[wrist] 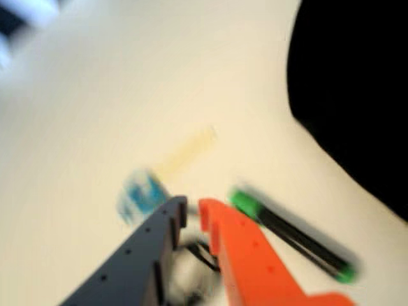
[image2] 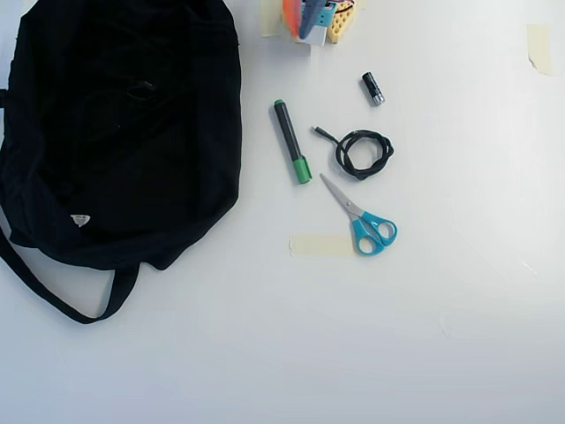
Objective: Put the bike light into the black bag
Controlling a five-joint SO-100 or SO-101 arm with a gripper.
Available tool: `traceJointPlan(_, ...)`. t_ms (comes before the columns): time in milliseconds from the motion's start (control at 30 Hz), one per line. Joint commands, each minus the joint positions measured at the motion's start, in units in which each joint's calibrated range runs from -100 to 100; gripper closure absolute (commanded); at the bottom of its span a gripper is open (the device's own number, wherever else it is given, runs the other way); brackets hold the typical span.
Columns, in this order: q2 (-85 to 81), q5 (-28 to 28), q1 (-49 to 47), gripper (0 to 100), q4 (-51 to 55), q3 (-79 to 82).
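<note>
While the wrist view is blurred, the gripper shows its 2 fingers slightly apart, clamping nothing. Beyond lie a green-capped marker, the scissors, then the black bag on the bench. I can see the bike light.

A plain white table fills the overhead view under soft, even light, with pale strips of masking tape stuck near its centre and its top right corner
</note>
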Motion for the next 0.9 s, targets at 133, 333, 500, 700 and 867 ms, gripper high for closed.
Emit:
traceJointPlan(133, -20.2, 11.2, -5.9, 98, -4.2, 24.8)
traceJointPlan(333, -28.0, 11.3, -8.1, 98, -3.9, 39.1)
traceJointPlan(500, -27.9, 11.4, -7.8, 98, -2.7, 49.4)
traceJointPlan(700, -27.9, 13.1, -7.9, 98, -4.4, 59.3)
traceJointPlan(867, -27.9, 13.1, -8.0, 98, -5.3, 61.7)
